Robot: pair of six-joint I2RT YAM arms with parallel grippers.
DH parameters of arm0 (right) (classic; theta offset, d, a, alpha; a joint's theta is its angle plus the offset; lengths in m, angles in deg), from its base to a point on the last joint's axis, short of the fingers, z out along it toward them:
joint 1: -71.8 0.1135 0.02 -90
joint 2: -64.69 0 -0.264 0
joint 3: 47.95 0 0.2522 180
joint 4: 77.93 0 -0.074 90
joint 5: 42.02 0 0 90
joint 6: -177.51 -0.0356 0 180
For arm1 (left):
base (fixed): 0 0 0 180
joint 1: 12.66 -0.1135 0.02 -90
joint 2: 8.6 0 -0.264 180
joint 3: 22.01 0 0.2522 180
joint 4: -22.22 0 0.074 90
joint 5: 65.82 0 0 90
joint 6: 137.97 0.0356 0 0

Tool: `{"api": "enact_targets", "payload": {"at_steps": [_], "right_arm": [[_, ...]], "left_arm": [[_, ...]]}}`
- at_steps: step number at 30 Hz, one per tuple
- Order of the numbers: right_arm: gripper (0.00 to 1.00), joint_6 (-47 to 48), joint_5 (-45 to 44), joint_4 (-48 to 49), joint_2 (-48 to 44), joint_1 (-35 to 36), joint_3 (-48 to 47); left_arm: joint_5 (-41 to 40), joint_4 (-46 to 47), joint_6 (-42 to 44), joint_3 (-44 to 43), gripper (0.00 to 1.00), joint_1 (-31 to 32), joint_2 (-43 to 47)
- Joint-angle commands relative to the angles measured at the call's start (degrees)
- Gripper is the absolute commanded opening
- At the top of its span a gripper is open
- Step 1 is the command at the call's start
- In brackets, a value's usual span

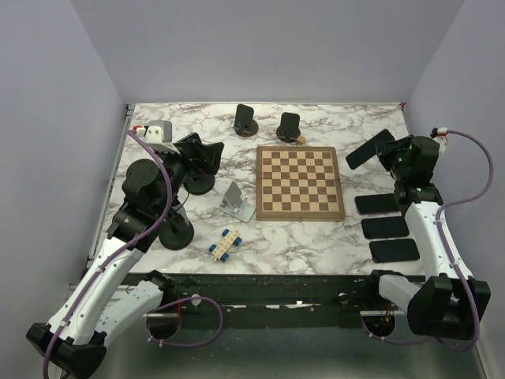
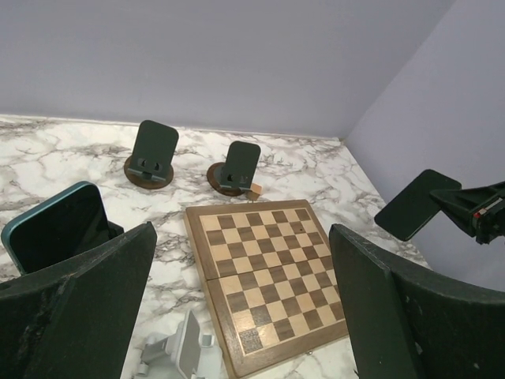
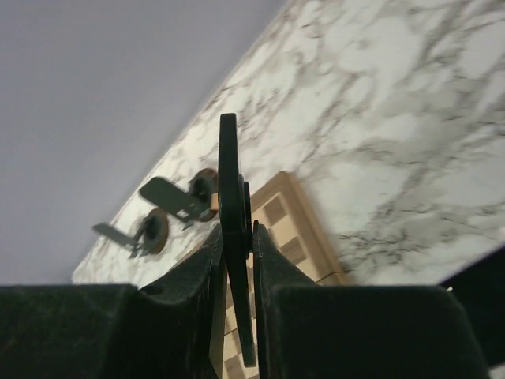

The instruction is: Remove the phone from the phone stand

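One dark phone (image 1: 369, 148) is pinched edge-on in the right tool (image 3: 237, 235) and held aloft to the right of the chessboard (image 1: 300, 181). The left tool (image 2: 243, 233) is spread wide and empty, beside a teal-edged phone (image 2: 55, 229) propped at the left of the bench (image 1: 331, 237). Two empty stands (image 1: 245, 119) sit far. Three spare phones (image 1: 385, 227) lie flat at the near right. A silver stand (image 1: 235, 201) and a toy block car (image 1: 225, 243) lie left of the board.

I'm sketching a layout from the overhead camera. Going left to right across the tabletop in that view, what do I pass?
Left pincer → silver folding stand → chessboard → phone in the right pincer.
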State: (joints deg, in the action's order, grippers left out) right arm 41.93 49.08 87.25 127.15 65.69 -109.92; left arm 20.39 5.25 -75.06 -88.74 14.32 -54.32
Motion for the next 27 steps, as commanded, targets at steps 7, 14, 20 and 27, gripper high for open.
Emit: {"api": "enact_targets", "payload": {"at_steps": [7, 14, 20, 27], "right_arm": [[0.01, -5.5, 4.8, -4.1, 9.4, -12.9, -0.9], [0.01, -8.8, 20.7, 3.4, 22.2, -19.8, 0.9], [0.01, -8.8, 22.3, 9.5, 25.4, -20.3, 3.4], [0.01, -10.6, 20.7, 13.4, 25.9, -20.3, 7.4]], "left_arm": [[0.4, -1.5, 0.9, -2.2, 0.99, 1.5, 0.0], [0.7, -1.7, 0.9, -2.7, 0.99, 1.5, -0.2], [0.6, -1.8, 1.1, -2.7, 0.99, 1.5, -0.3], [0.8, -1.9, 0.9, -2.8, 0.99, 1.5, -0.3]]}}
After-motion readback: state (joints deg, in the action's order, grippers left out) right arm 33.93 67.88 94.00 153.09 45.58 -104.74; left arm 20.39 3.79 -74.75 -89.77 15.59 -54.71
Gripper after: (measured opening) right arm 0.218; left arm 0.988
